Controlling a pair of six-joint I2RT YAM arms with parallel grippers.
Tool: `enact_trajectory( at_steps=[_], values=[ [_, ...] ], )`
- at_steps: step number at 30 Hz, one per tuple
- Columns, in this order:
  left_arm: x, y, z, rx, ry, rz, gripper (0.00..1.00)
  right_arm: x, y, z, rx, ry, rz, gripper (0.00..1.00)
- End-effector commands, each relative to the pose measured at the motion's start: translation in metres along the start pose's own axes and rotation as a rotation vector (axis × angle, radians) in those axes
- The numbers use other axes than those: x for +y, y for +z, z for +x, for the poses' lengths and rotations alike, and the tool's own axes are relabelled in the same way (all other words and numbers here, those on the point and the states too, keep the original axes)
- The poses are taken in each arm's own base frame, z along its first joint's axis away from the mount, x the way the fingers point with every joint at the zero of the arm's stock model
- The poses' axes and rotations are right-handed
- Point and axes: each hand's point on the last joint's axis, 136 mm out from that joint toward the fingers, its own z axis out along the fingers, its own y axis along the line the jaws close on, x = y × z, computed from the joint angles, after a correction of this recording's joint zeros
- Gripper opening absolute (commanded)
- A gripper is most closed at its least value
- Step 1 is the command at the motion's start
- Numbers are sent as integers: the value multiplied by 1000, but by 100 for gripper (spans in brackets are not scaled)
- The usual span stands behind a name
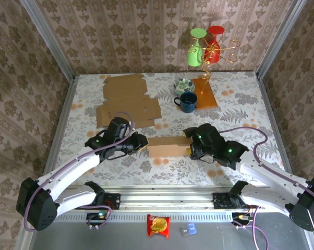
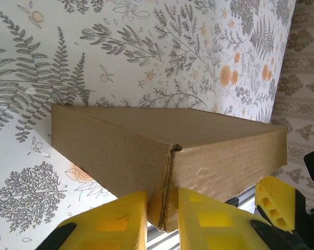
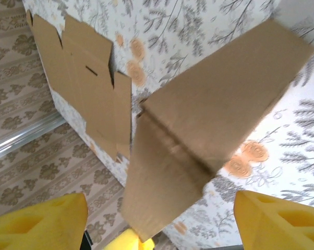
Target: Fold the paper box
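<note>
The desk (image 1: 240, 117) is covered with a pale cloth printed with grey ferns and orange blossoms. It sits inside a booth whose walls (image 1: 120, 36) carry brown damask wallpaper, with slanting metal posts (image 1: 47, 39) at the far corners. The paper box (image 1: 167, 147) lies near the middle of the desk, towards the near edge, as a long closed brown block running left to right. The left hand (image 1: 142, 143) is at its left end. In the left wrist view its yellow fingers (image 2: 115, 221) stand narrow, pinching the seam of the box's end wall between them. The right hand (image 1: 191, 148) is at the box's right end. In the right wrist view its yellow fingers (image 3: 47, 219) are spread wide, one on each side of the box end, and apart from the cardboard. On the far left of the desk a flat cardboard blank (image 1: 127, 101) lies unfolded on the cloth, well apart from the box. On the far right an orange board (image 1: 206, 94) lies flat, with a blue mug (image 1: 188, 102) and a patterned bowl (image 1: 183, 85) just beside its left edge. A gold wire stand (image 1: 219, 52) rises from the board, with a green cup (image 1: 195, 52) and a red cup (image 1: 213, 44) hanging on it. Along the near edge runs a metal rail (image 1: 167, 198) that bears the arm bases. On the grey ledge in front of the rail lies a red snack packet (image 1: 158, 225).
</note>
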Motion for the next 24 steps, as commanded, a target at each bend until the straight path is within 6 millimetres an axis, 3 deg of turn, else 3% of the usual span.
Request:
enact_trajectory(
  at_steps=[1, 6, 16, 24],
  values=[
    [18, 8, 10, 9, 75, -65, 21, 5, 6, 6, 10, 85, -4, 75],
    [13, 12, 16, -25, 190, -44, 21, -8, -4, 4, 13, 91, 30, 74],
    [10, 38, 38, -57, 372, 41, 22, -67, -25, -5, 59, 110, 121, 75],
    [30, 72, 52, -20, 411, -10, 24, -100, -20, -14, 62, 133, 145, 75]
  ],
)
